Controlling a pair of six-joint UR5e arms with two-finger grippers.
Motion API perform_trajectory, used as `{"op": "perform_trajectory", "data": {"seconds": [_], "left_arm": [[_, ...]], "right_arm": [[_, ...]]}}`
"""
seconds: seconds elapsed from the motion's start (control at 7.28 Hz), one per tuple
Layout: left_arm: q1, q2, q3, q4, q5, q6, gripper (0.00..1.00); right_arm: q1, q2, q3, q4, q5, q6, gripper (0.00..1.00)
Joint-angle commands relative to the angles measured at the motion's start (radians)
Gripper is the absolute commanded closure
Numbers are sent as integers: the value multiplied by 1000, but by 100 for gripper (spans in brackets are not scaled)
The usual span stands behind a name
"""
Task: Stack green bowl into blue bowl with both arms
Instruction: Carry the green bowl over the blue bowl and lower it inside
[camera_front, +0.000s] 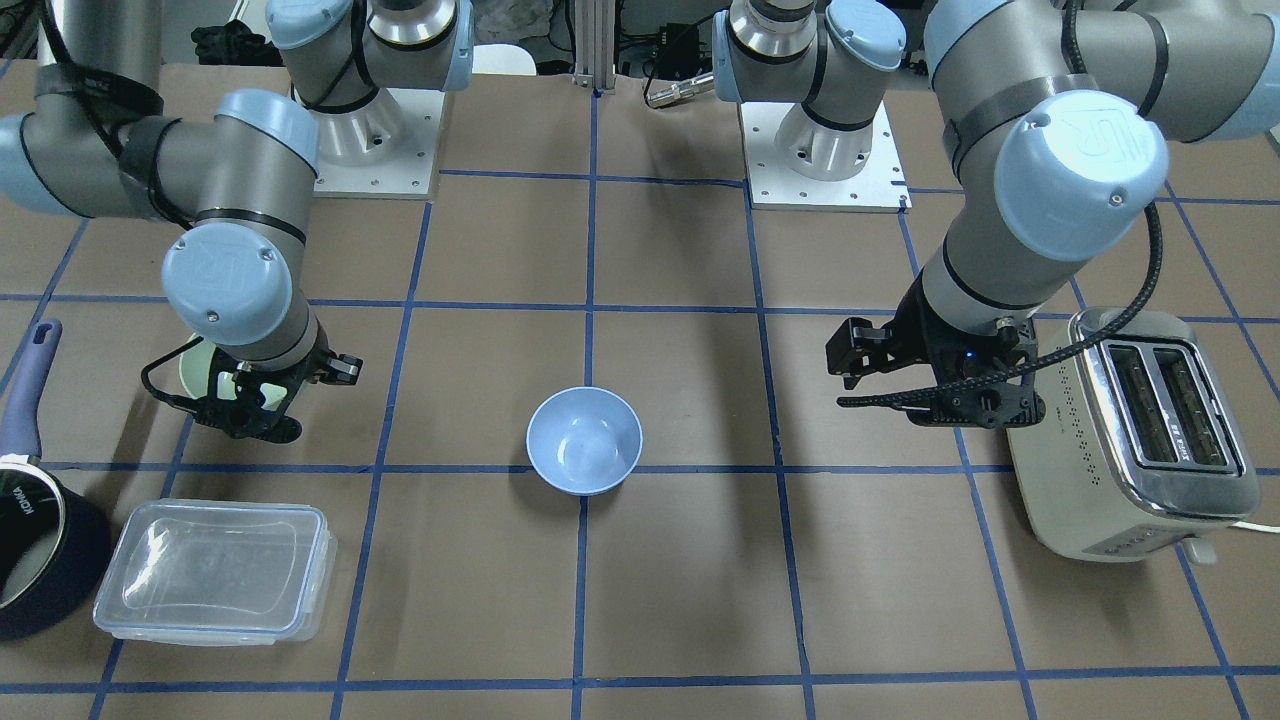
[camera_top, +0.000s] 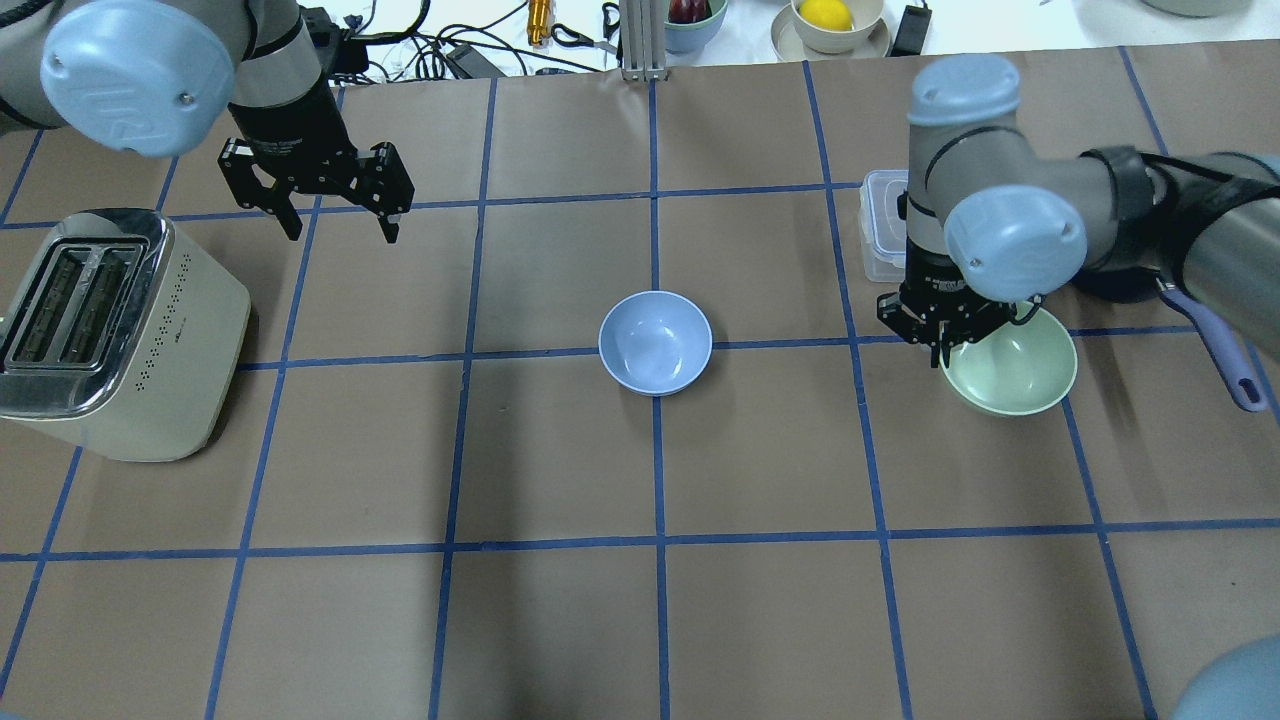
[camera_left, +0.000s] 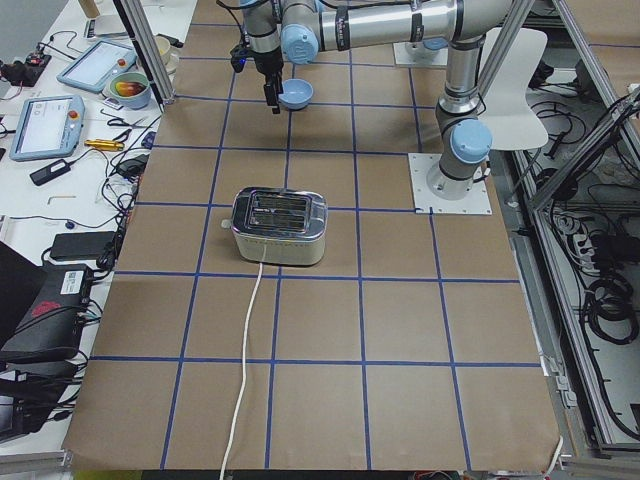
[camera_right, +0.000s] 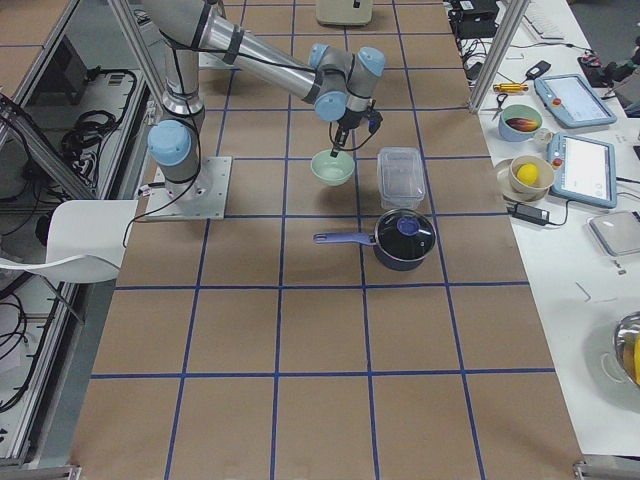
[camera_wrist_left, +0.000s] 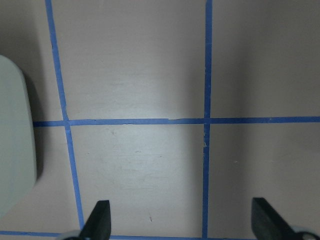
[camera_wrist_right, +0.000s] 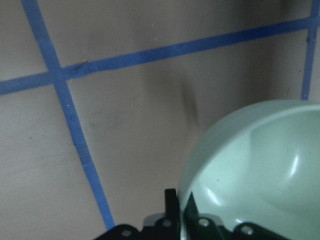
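Note:
The green bowl (camera_top: 1015, 375) sits at the right of the overhead view and also shows in the right wrist view (camera_wrist_right: 255, 160). My right gripper (camera_top: 945, 342) is shut on its near rim, with the rim pinched between the fingers (camera_wrist_right: 172, 207). In the front view the right gripper (camera_front: 250, 400) hides most of the green bowl (camera_front: 197, 368). The blue bowl (camera_top: 655, 342) stands upright and empty at the table's middle (camera_front: 584, 440). My left gripper (camera_top: 335, 222) hangs open and empty above bare table, far from both bowls; its fingertips (camera_wrist_left: 100, 220) are wide apart.
A cream toaster (camera_top: 110, 330) stands beside the left gripper. A clear plastic lidded container (camera_front: 215, 585) and a dark blue saucepan (camera_front: 40, 540) with a long handle lie just beyond the green bowl. Blue tape lines grid the brown table.

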Motion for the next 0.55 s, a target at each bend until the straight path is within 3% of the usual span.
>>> {"op": "perform_trajectory", "data": {"seconds": [0.0,0.41], "left_arm": [[57,20,-4,-2,1,76,0],[70,26,-7,-10,3,84,0]], "right_arm": [[38,14,-281,218,121,58,100],[205,153,-429,225,217,301,100]]}}
